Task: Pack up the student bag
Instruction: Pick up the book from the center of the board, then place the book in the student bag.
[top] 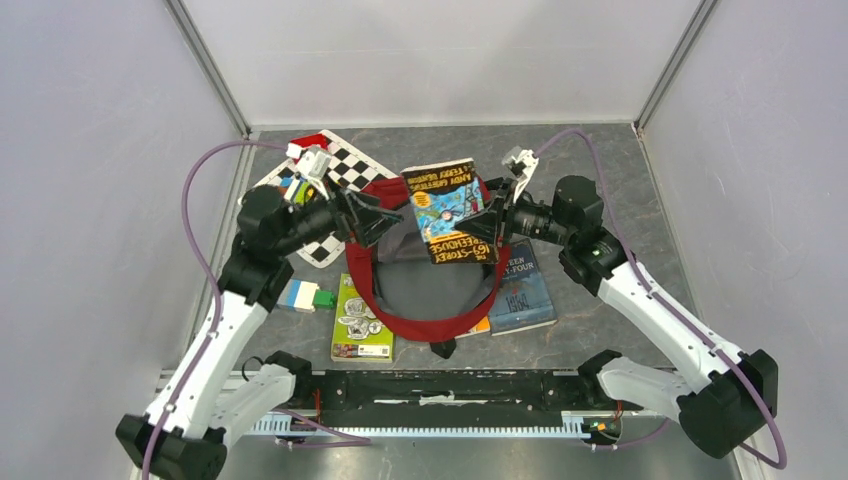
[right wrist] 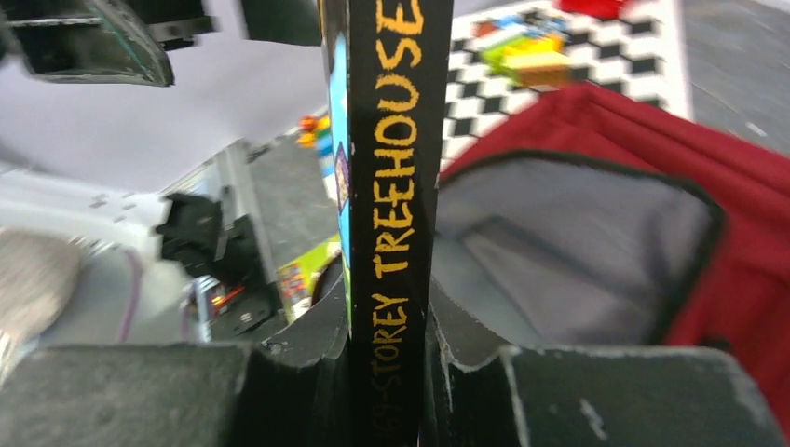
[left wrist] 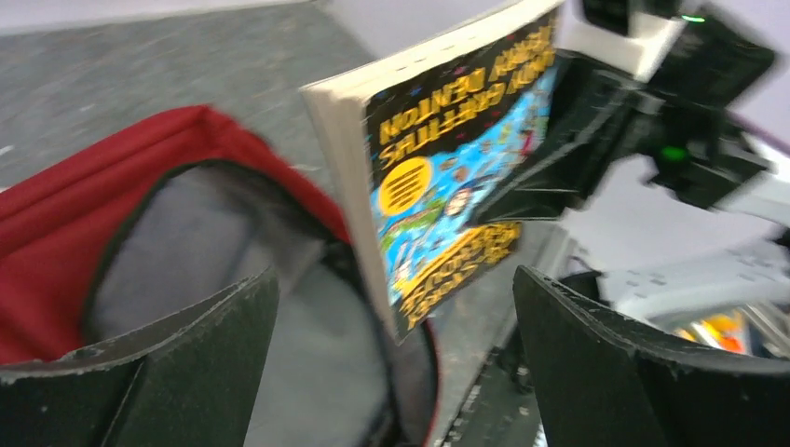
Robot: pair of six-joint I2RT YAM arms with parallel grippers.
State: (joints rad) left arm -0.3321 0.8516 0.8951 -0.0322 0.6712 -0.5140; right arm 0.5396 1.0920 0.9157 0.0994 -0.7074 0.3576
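Observation:
The student bag [top: 425,322] lies in the middle of the table, dark red, its mouth open onto grey lining [right wrist: 568,242]. Above the mouth hangs a black paperback, the Treehouse book [top: 452,210], held roughly flat, front cover up. My right gripper [right wrist: 391,349] is shut on its spine, one finger pressed to each cover. My left gripper [left wrist: 396,279] stands wide open just left of the book, over the bag's red rim [left wrist: 140,158], holding nothing. In the top view the left gripper [top: 375,215] and the right gripper [top: 492,222] face each other across the book.
A chequered board [top: 345,175] with toy bricks lies at the back left. A green book [top: 362,318] and blue-white-green bricks [top: 305,296] lie left of the bag. A blue book [top: 522,290] lies to the bag's right. Grey walls close in three sides.

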